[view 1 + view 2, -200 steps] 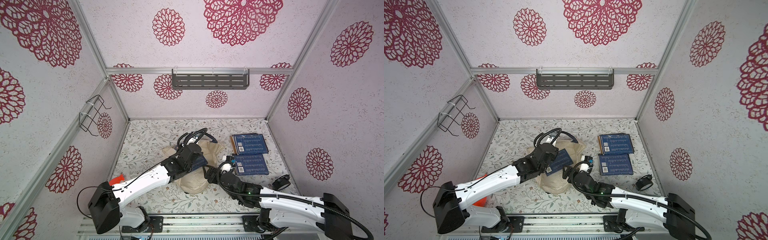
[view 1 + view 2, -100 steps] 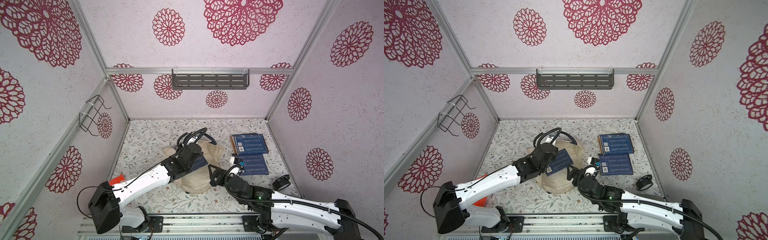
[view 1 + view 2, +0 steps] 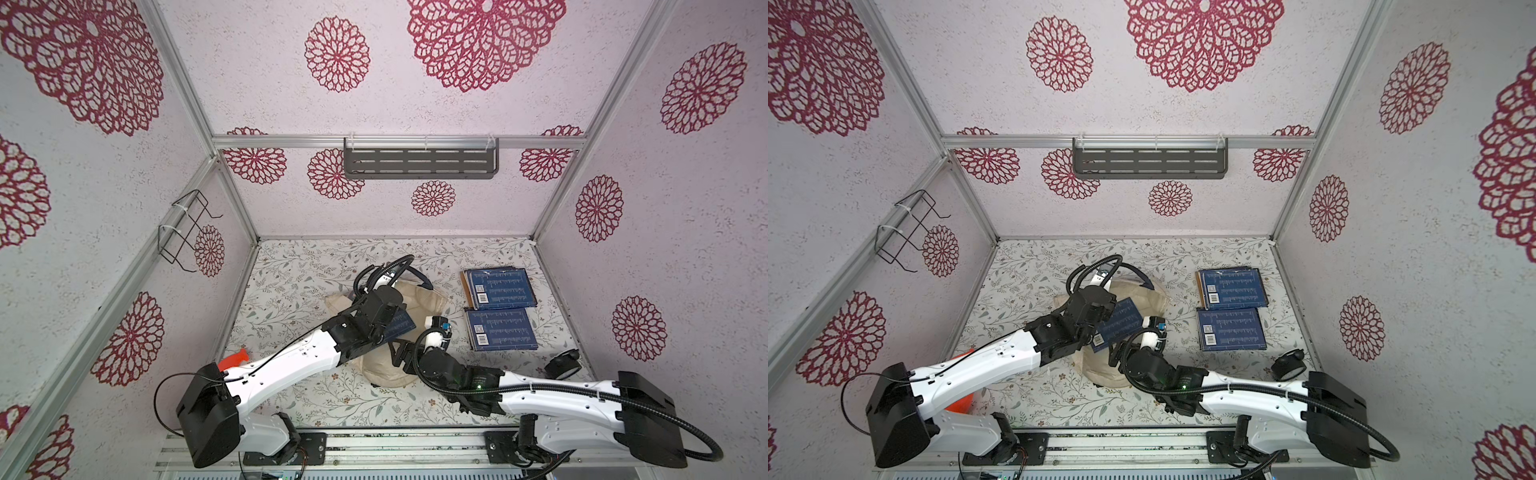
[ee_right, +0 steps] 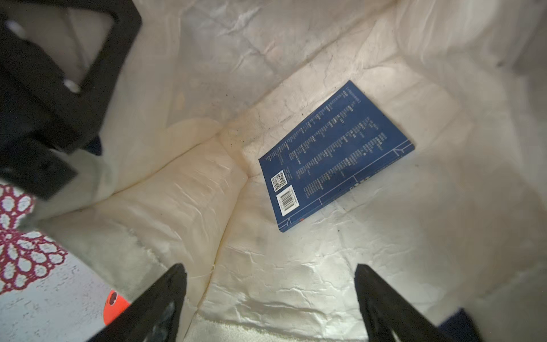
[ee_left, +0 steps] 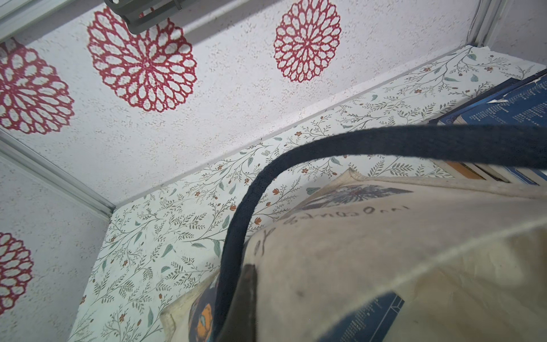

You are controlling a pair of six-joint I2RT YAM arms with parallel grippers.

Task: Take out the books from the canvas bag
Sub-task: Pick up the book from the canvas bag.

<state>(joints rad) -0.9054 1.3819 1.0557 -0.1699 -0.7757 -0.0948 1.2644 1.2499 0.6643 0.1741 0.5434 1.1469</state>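
Right wrist: right gripper (image 4: 268,266) wide, empty, in mouth of canvas bag (image 4: 177,192); one book (image 4: 334,157) flat on bag floor. Left gripper (image 5: 248,284) pinches rim. Risk: pinch catches canvas with thin book, or rim slips and bag collapses.

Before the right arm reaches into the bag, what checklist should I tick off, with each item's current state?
1. Right gripper open: ok.
2. Left gripper shut on the rim of the cream canvas bag, mouth open: ok.
3. Dark blue paperback book lies flat inside, uncovered, ahead of the right gripper: ok.
4. Further books hidden under folds: cannot tell.
5. Two piles of dark blue books lie on the floral tabletop beside the bag, clear of the reach: ok.
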